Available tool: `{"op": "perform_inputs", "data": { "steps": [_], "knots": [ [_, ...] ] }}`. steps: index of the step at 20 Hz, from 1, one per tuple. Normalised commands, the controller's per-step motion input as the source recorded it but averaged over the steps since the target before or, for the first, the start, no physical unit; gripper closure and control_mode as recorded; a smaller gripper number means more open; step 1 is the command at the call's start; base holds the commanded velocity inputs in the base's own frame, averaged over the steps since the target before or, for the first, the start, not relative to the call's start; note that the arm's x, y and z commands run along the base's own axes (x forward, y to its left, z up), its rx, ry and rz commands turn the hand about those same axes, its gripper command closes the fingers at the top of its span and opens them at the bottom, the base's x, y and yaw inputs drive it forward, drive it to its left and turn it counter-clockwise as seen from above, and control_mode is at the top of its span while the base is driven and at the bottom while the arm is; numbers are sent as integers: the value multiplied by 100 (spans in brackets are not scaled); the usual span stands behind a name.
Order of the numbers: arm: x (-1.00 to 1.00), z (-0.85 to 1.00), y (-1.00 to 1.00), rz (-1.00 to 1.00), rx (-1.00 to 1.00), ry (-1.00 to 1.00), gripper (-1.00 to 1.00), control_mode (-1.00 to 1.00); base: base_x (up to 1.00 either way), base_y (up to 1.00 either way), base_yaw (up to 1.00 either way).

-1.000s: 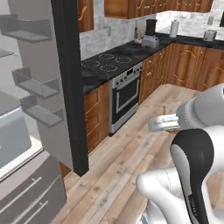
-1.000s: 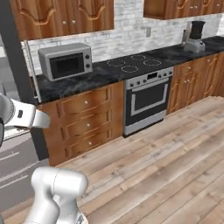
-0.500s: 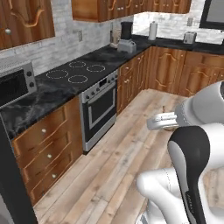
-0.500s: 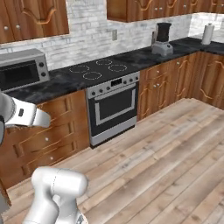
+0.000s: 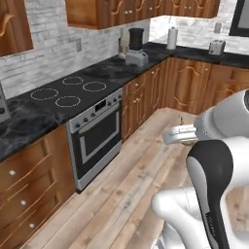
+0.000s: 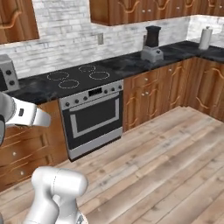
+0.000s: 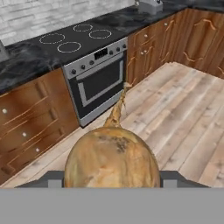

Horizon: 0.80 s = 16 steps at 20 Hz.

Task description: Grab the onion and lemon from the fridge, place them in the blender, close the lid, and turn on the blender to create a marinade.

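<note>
The tool (image 7: 112, 186) is grasping the onion (image 7: 112, 159), which sits at 6 o'clock in the hand view. The blender (image 6: 152, 44) stands on the tabletop (image 6: 118, 65) toward 1 o'clock. Left, by my judgement: dropping it in, fetching the lemon, lid, switch.

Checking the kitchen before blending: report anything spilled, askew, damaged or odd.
Nothing stands out. The blender stands upright on the counter, the oven door is shut, and the floor shows no spill. The onion sits between the gripper's jaws.
</note>
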Motion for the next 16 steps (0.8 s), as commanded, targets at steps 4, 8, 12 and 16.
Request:
{"op": "perform_inputs", "data": {
  "steps": [4, 8, 12, 16],
  "knots": [
    [0, 0, 0, 0, 0, 0, 100, 100, 100, -43, 27],
    [0, 0, 0, 0, 0, 0, 100, 100, 100, -47, 37],
    [0, 0, 0, 0, 0, 0, 100, 100, 96, -53, 37],
    [0, 0, 0, 0, 0, 0, 100, 100, 100, -10, 30]
  ]
}}
